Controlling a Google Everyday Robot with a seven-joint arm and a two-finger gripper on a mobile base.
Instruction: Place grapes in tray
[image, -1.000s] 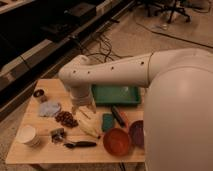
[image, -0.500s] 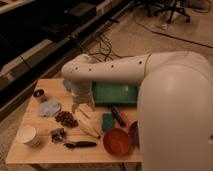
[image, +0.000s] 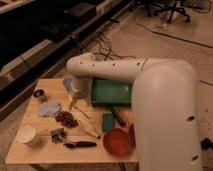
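Observation:
The grapes (image: 65, 118), a dark reddish-brown lumpy bunch, lie on the wooden table (image: 30, 155) left of centre. The green tray (image: 111, 92) sits at the table's back, its right part hidden behind my white arm. My gripper (image: 74, 103) hangs from the wrist just above and slightly behind the grapes, at the tray's left edge. It looks open, and nothing is between its fingers.
An orange-red bowl (image: 117, 141) stands at the front right, with a dark green block (image: 107, 121) behind it. A white cup (image: 27, 135), blue cloth (image: 49, 108), small can (image: 40, 95), black-handled tool (image: 80, 144) and pale yellow item (image: 90, 129) surround the grapes.
My arm has shifted a little, and its big upper link now covers more of the table's right side. The grapes have not moved.

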